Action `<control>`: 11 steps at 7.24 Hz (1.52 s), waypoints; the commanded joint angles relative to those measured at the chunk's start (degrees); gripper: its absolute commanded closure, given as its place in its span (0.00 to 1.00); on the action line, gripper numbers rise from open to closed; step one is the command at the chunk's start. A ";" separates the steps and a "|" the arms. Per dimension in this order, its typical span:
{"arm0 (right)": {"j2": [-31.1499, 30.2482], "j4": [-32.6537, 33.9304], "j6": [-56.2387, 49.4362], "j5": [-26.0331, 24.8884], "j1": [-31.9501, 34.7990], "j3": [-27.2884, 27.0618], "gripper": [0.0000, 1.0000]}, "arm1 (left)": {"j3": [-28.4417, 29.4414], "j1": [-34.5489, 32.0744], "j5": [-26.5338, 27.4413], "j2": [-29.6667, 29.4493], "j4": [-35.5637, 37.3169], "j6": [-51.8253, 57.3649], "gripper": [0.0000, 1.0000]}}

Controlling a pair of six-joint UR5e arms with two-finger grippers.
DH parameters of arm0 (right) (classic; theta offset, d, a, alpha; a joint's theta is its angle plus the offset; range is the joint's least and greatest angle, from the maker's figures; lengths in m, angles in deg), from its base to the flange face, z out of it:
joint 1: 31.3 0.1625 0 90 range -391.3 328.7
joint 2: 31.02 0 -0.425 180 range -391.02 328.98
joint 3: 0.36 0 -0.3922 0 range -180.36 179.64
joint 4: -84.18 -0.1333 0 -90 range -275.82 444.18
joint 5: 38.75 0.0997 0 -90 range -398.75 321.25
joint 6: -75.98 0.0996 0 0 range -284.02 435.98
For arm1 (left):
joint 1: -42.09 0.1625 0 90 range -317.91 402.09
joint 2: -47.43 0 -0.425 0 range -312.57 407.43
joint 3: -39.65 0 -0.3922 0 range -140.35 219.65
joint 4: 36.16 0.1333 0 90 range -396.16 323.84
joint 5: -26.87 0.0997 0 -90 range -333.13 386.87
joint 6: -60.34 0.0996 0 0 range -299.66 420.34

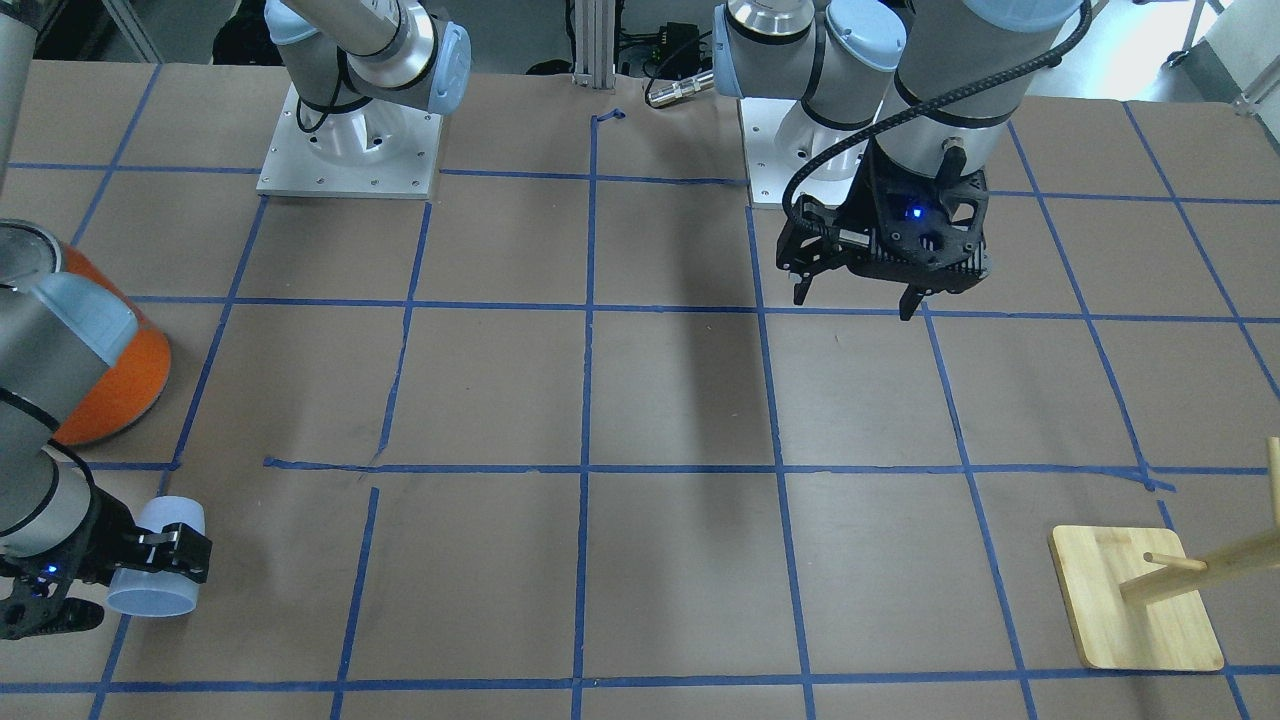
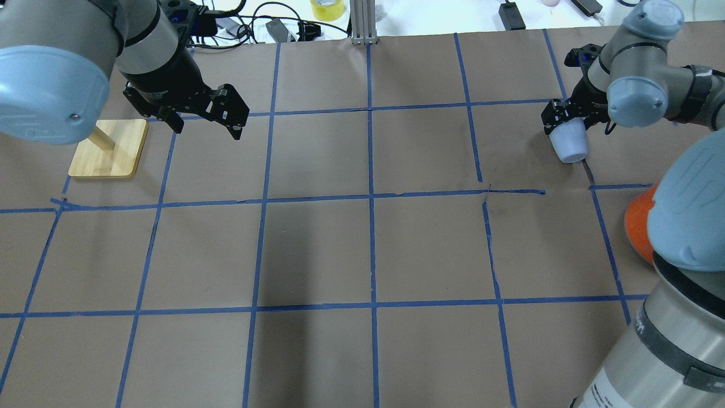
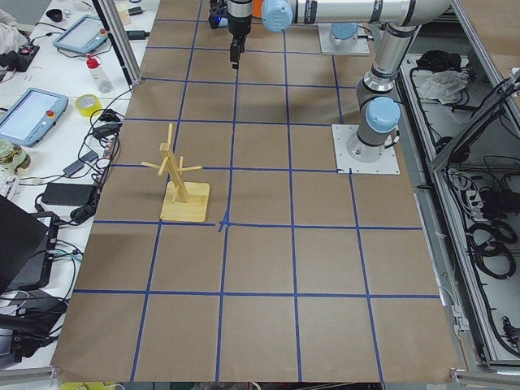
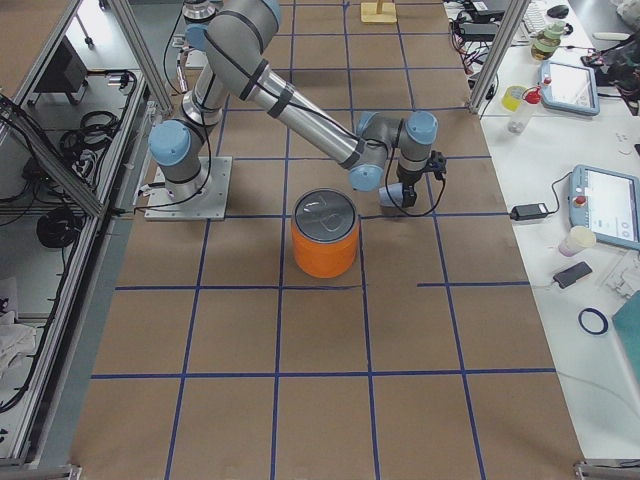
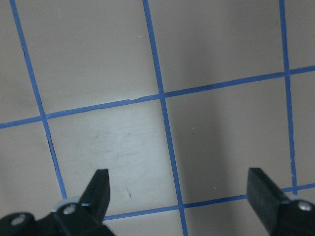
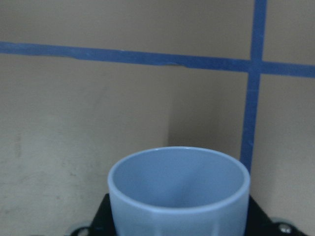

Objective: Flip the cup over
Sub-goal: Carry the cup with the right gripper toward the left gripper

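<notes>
The pale light-blue cup (image 1: 150, 565) is held in my right gripper (image 1: 160, 555), whose fingers are shut on its sides. The cup hangs tilted just above the table at the far right (image 2: 569, 144). The right wrist view looks into its open mouth and darker blue inside (image 6: 177, 189). It also shows beyond the can in the exterior right view (image 4: 392, 192). My left gripper (image 2: 207, 127) is open and empty above the table on the far left. Its two fingers stand wide apart over the taped table in the left wrist view (image 5: 179, 189).
A large orange can (image 2: 637, 226) with a silver top (image 4: 325, 245) stands close to the right arm, nearer the robot than the cup. A wooden peg stand on a square base (image 2: 110, 150) sits at the far left beside the left gripper. Blue tape lines grid the brown table.
</notes>
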 commanded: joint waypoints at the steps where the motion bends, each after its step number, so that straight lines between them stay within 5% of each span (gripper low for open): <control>1: -3.23 -0.08 -11.36 0.47 6.51 0.18 0.39 | 0.04 0.69 0.09 0.00 0.06 0.26 0.00; 4: -3.16 1.85 -25.19 1.26 19.42 0.45 0.39 | 0.21 1.65 0.00 0.00 0.06 1.31 0.00; 8: 2.35 14.04 -46.92 1.44 31.75 0.53 0.38 | 0.04 3.68 0.00 0.00 -0.03 1.32 0.00; 11: 3.61 14.08 -48.86 1.00 39.30 0.53 0.42 | -0.05 4.30 -0.18 -0.09 -0.03 1.32 0.00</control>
